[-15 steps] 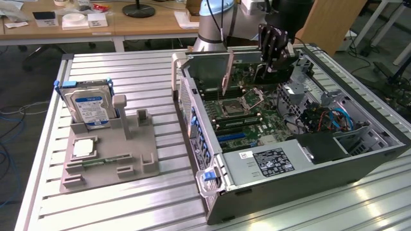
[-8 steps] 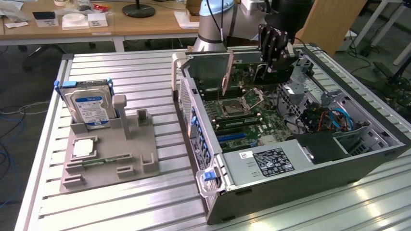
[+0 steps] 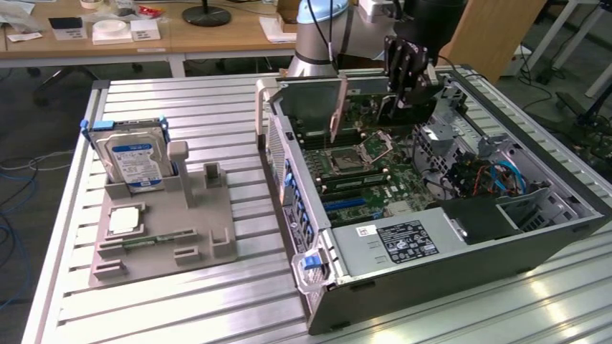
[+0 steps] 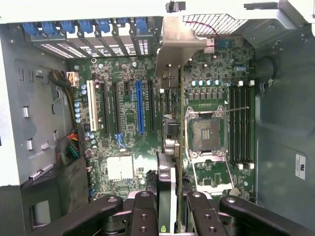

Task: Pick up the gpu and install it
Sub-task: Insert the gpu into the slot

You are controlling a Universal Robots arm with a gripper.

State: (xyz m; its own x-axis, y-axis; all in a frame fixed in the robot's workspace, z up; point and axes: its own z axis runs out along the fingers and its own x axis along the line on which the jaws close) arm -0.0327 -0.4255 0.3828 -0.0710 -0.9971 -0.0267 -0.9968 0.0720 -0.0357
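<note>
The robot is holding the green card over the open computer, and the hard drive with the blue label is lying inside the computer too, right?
Not quite. The end effector does hold the gpu over the open computer case, but the hard drive is not inside it. The exterior view shows it standing upright in the grey holder on the table, to the exterior view's left of the case.

The graphics card (image 4: 173,147) showed edge-on in the wrist view, its faces unreadable, and its near end was lost between the gripper (image 4: 171,206) fingers (image 4: 145,209), themselves cut by the picture's edge. In the exterior view the card (image 3: 337,115) sat half hidden behind the computer case (image 3: 535,251) wall. The hard drive (image 3: 134,161) label's print was too small to read.
</note>
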